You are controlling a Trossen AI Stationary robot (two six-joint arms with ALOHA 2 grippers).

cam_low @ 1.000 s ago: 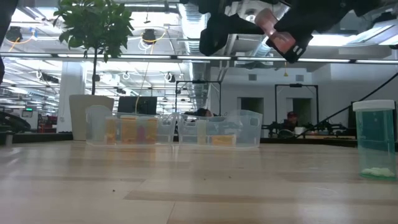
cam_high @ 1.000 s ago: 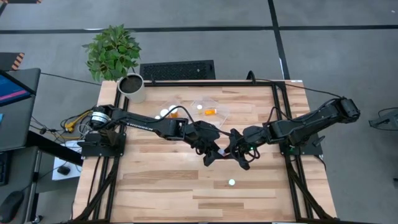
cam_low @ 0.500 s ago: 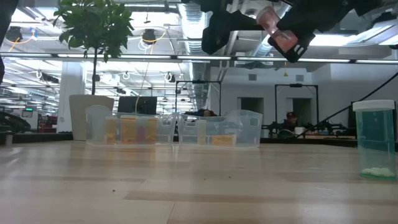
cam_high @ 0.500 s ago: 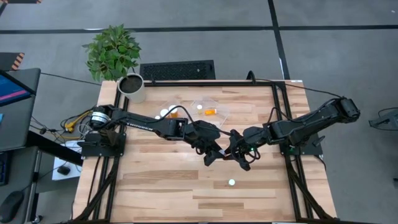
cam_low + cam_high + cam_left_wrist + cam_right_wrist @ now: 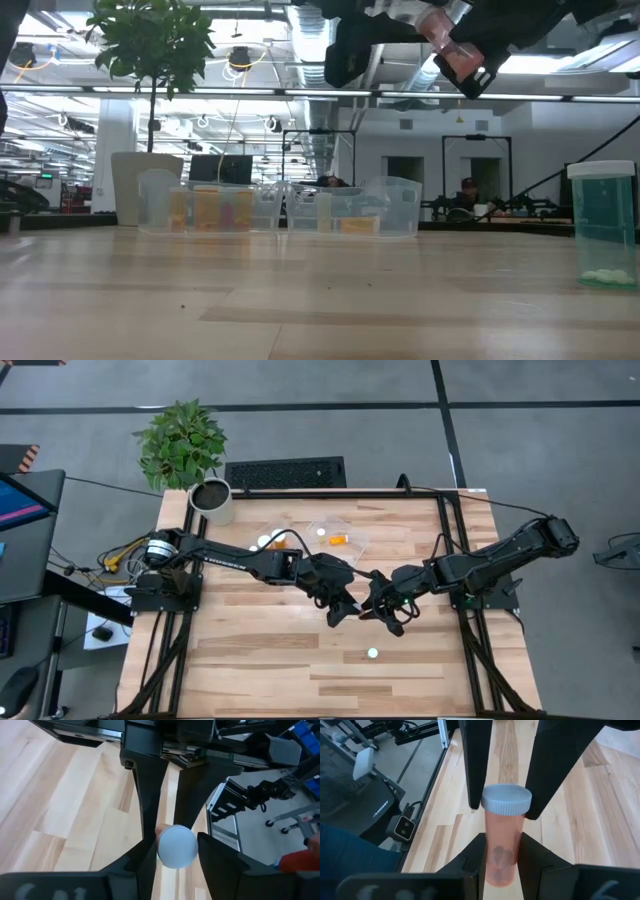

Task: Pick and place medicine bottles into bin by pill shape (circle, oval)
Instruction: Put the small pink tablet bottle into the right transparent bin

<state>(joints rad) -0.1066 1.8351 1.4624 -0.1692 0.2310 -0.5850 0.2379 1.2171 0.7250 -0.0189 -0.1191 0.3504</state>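
Wooden desk (image 5: 260,660), both arms meeting over its middle. Bottle (image 5: 503,845) held aloft, body pinched by right gripper (image 5: 384,607), white cap (image 5: 176,846) between left gripper's (image 5: 343,608) fingers. Another bottle (image 5: 603,237) upright near front edge. Trays (image 5: 392,207) near back edge.

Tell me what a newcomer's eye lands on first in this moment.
The two grippers meeting above the table's middle: the right gripper holds an orange medicine bottle by its body, while the left gripper closes on its white cap, well off the wood in the low view. Next, a lone bottle stands nearer the front edge, and the clear trays with more bottles sit at the back beside the potted plant.
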